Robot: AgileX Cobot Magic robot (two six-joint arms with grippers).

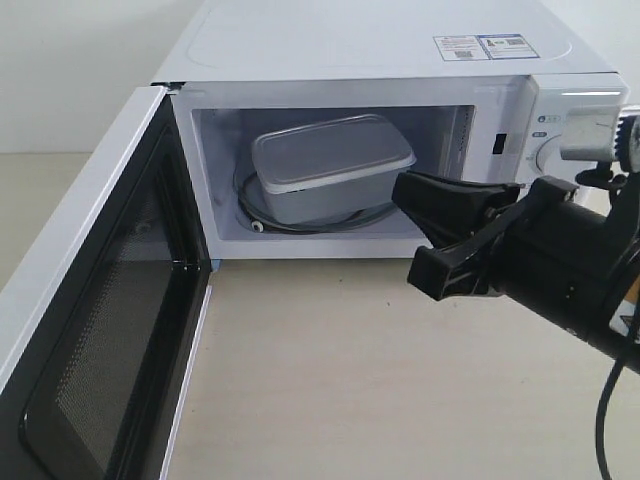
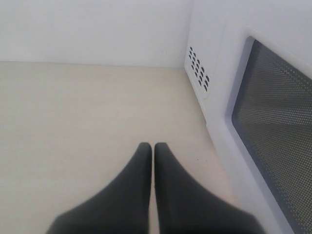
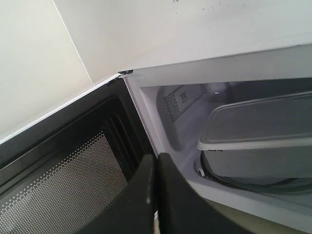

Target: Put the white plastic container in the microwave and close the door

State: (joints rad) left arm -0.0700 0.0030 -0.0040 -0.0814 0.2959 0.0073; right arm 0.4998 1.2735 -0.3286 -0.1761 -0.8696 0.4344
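Observation:
The white plastic container (image 1: 330, 165) sits lidded on the glass turntable (image 1: 300, 222) inside the microwave (image 1: 370, 45). In the right wrist view the container (image 3: 258, 122) also shows inside the cavity. The door (image 1: 110, 330) stands wide open on the left. My right gripper (image 1: 405, 190) hangs shut and empty just in front of the opening's right side, and its fingertips (image 3: 156, 157) press together. My left gripper (image 2: 152, 145) is shut on nothing, low over the table beside the door's outer face (image 2: 273, 122). It is out of sight in the exterior view.
The beige table (image 1: 350, 380) stretches out in front of the microwave. The control panel with a round knob (image 1: 550, 150) lies just behind my right arm. A black cable (image 1: 605, 420) hangs from that arm. A white wall is behind.

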